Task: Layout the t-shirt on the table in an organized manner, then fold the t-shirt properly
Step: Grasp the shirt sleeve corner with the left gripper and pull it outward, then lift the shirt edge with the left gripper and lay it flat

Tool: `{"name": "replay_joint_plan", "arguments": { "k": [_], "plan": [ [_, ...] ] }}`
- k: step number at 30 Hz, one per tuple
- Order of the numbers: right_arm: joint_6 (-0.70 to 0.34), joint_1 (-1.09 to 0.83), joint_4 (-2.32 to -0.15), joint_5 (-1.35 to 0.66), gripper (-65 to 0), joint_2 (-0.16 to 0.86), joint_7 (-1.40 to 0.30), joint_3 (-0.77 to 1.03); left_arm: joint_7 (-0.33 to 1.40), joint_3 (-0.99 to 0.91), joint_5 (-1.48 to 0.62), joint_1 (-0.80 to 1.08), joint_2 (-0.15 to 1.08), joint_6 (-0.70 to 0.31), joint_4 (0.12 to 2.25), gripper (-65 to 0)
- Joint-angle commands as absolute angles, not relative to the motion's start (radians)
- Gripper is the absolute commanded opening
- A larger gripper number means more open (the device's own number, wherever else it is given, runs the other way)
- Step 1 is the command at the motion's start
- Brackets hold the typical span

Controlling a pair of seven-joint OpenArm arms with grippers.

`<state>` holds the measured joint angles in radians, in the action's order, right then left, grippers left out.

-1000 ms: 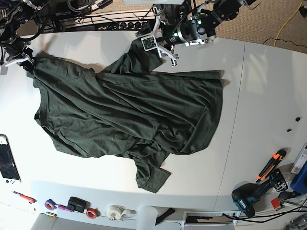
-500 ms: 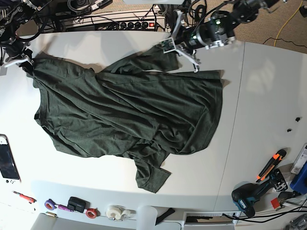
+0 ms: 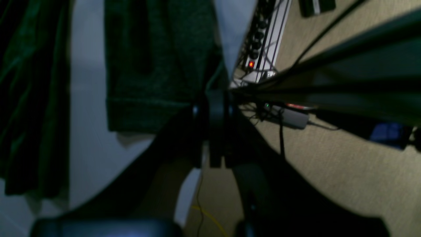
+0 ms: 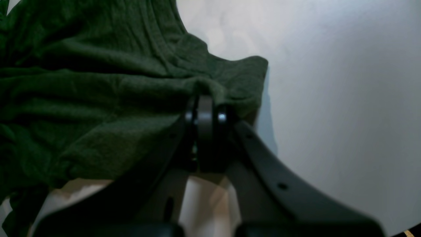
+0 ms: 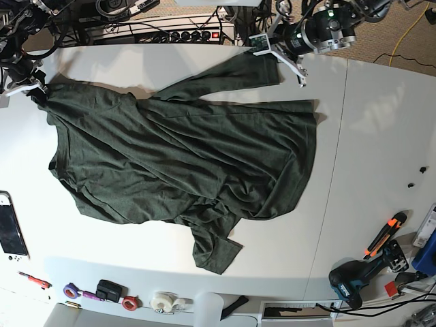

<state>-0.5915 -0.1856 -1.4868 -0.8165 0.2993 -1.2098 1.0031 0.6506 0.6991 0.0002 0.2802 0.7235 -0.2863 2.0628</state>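
The dark green t-shirt [image 5: 184, 157] lies spread and wrinkled across the white table [image 5: 381, 136]. One sleeve stretches toward the back right, where my left gripper [image 5: 270, 49] is shut on its end. In the left wrist view the closed fingertips [image 3: 213, 108] pinch the corner of the hemmed sleeve [image 3: 158, 49] past the table's edge [image 3: 85, 138]. My right gripper [image 5: 34, 87] at the far left is shut on a bunched corner of the shirt; its wrist view shows the tips [image 4: 205, 112] closed on a fabric fold [image 4: 98, 98] above the tabletop [image 4: 329, 82]. The other sleeve [image 5: 216, 251] points toward the front.
A power strip [image 5: 184, 34] and cables lie behind the table's back edge. A cutter [image 5: 385, 235] and a drill [image 5: 354, 279] sit at the front right, tape rolls [image 5: 163, 302] along the front edge, a smartphone at the left. A dark seam [image 5: 337, 170] crosses the table's right side.
My left gripper closed on the sleeve end and carried it right and toward the back edge, drawing the sleeve out straight. The right gripper stayed where it was.
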Motion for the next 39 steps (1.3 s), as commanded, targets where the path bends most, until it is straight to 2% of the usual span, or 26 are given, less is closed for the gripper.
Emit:
{"name": "replay_joint_plan", "arguments": {
  "k": [1, 13, 23, 31, 34, 39],
  "plan": [
    [-0.593, -0.180, -1.503, -0.836, -65.0, 0.327, -1.179, 1.007, 0.667, 0.695, 0.027, 0.287, 0.749, -0.268, 2.077, -65.0],
    [-0.524, -0.144, -1.503, -0.717, -65.0, 0.330, -1.084, 1.009, 0.707, 0.695, 0.244, 0.353, 0.817, -0.046, 2.087, -65.0],
    [-0.522, -0.047, -1.503, -0.710, -65.0, 0.330, -1.083, 1.009, 0.715, 0.695, 0.318, 0.369, 0.817, 0.051, 2.356, -65.0],
    [-0.522, -0.047, -1.503, -0.706, -65.0, 0.330, -1.082, 1.008, 0.715, 0.695, 0.397, 0.368, 0.812, 0.091, 2.356, -65.0],
    [-0.522, -0.047, -1.503, -0.706, -65.0, 0.330, -1.078, 1.007, 0.716, 0.691, 0.464, 0.368, 0.812, 0.143, 2.356, -65.0],
    [-0.522, -0.047, -1.503, -0.706, -65.0, 0.330, -1.078, 1.007, 0.717, 0.592, 0.483, 0.368, 0.812, 0.195, 2.356, -65.0]
  ]
}}
